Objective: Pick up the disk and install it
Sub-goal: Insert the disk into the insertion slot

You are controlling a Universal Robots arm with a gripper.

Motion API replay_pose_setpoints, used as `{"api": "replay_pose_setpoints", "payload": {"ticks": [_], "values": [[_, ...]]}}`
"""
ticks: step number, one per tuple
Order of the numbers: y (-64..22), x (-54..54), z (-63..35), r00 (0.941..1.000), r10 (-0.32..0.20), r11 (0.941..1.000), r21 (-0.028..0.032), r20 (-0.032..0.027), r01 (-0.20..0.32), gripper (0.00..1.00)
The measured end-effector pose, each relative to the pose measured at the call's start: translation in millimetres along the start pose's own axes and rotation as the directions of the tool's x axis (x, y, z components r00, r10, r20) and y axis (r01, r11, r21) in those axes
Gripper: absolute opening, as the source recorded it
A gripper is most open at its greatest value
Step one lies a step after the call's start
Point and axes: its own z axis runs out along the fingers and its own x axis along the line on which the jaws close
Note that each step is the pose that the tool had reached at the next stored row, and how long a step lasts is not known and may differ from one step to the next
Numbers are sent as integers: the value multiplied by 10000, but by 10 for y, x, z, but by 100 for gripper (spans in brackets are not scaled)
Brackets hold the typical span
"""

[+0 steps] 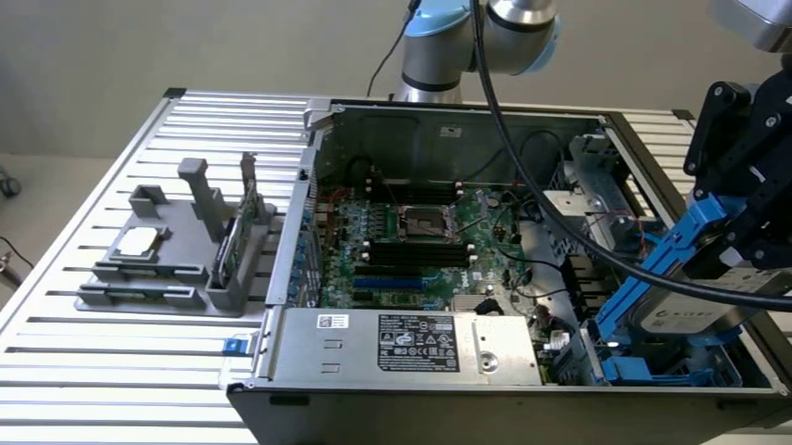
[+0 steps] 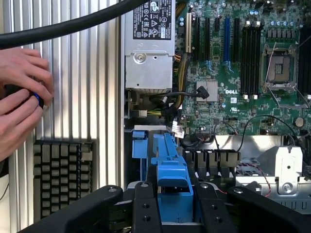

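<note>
tool (image 2: 175, 196): clamped on disk (image 1: 696, 313) | place: above bay (image 1: 644, 371), 4 o'clock in exterior view | risk: any tilt may jam disk entering bay

The end effector (image 1: 733, 232) holds the disk (image 1: 688, 318) above the case (image 1: 306, 185).

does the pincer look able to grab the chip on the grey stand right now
Probably not: the pincer is full, gripping the disk at the drive bay, and the chip sits outside the case.
</note>
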Motion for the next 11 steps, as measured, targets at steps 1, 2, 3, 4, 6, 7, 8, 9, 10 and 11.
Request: {"api": "replay_pose_setpoints", "payload": {"ticks": [1, 2, 3, 4, 6, 7, 8, 9, 10, 11], "values": [[0, 0, 0, 10000, 0, 10000, 0, -1, 0, 33], [0, 0, 0, 10000, 0, 10000, 0, -1, 0, 33], [2, 0, 0, 10000, 0, 10000, 0, -1, 0, 33], [5, 0, -4, 10000, 0, 10000, 0, -2, 0, 33], [10, 1, -11, 10000, -1, 10000, 0, -1, 1, 33], [11, 1, -11, 10000, 0, 10000, 0, 0, 0, 33], [11, 2, -13, 10000, -1, 10000, 0, -5, 1, 33], [11, 5, -13, 10000, 0, 10000, 0, -7, 0, 33], [12, 9, -12, 10000, 0, 10000, 0, -9, 0, 33], [12, 13, -12, 10000, 0, 10000, 0, -13, 0, 33]]}}
